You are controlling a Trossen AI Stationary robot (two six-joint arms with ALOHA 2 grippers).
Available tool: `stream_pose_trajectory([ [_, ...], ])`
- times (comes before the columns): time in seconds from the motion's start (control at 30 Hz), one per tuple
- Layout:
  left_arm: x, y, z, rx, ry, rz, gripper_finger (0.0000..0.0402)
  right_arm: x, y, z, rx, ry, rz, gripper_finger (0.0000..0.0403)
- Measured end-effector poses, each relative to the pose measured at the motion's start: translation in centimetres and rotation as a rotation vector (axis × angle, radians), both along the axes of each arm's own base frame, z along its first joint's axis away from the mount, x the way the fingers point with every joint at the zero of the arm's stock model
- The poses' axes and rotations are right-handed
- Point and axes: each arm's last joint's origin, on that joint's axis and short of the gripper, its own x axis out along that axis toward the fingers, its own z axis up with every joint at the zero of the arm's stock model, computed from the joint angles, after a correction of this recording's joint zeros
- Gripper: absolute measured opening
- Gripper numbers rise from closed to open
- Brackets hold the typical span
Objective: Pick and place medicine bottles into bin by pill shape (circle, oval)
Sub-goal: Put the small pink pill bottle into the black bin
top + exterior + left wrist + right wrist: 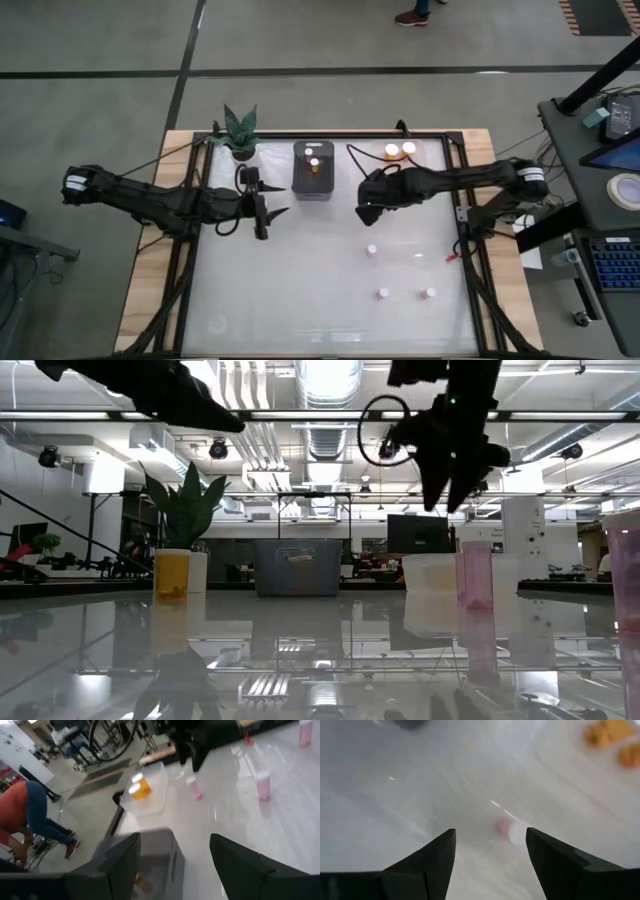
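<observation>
Right claw [490, 852] spread wide, empty, above a small pink bottle [512, 831] standing mid-desk [300, 290], probably the one nearest [371, 249]. Centre over the cap, descend straight. Left claw [175, 855] open, empty, beside the grey bin [313, 170].

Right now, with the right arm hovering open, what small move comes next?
Probably lower the right gripper onto the small pink bottle: its fingers are open and empty, and the bottle stands just ahead between them, still loose on the table.
</observation>
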Motion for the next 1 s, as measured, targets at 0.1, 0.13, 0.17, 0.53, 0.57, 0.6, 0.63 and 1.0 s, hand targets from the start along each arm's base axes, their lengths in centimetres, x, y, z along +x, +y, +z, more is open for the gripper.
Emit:
stream_pose_trajectory([
  [0.1, -0.1, 0.0, -0.1, 0.002, 0.020, 0.000, 0.0223, -0.4, 0.0, -0.5, 0.011, 0.067, -0.055, 0.0233],
  [0.13, -0.2, 0.0, -0.2, 0.003, 0.033, 0.001, 0.0223, -0.6, 0.0, -0.6, 0.013, 0.077, -0.073, 0.0233],
  [0.17, -0.3, 0.0, -0.2, 0.003, 0.034, 0.001, 0.0223, -0.7, 0.0, -0.6, 0.013, 0.084, -0.092, 0.0233],
  [0.53, -1.2, 0.2, 0.2, -0.020, 0.017, 0.012, 0.0223, -1.1, -0.1, -0.1, -0.019, 0.052, -0.143, 0.0263],
  [0.57, -1.3, 0.2, 0.3, -0.021, 0.013, 0.012, 0.0223, -1.1, -0.1, -0.1, -0.030, 0.052, -0.146, 0.0270],
  [0.6, -1.4, 0.2, 0.3, -0.021, 0.010, 0.012, 0.0223, -1.1, -0.2, -0.2, -0.040, 0.052, -0.156, 0.0278],
  [0.63, -1.4, 0.2, 0.3, -0.021, 0.009, 0.012, 0.0223, -1.2, -0.2, -0.3, -0.051, 0.052, -0.168, 0.0285],
  [1.0, -3.2, 0.4, 0.2, -0.025, -0.048, 0.009, 0.0223, -1.4, -0.4, -3.5, -0.060, 0.007, -0.216, 0.0313],
])
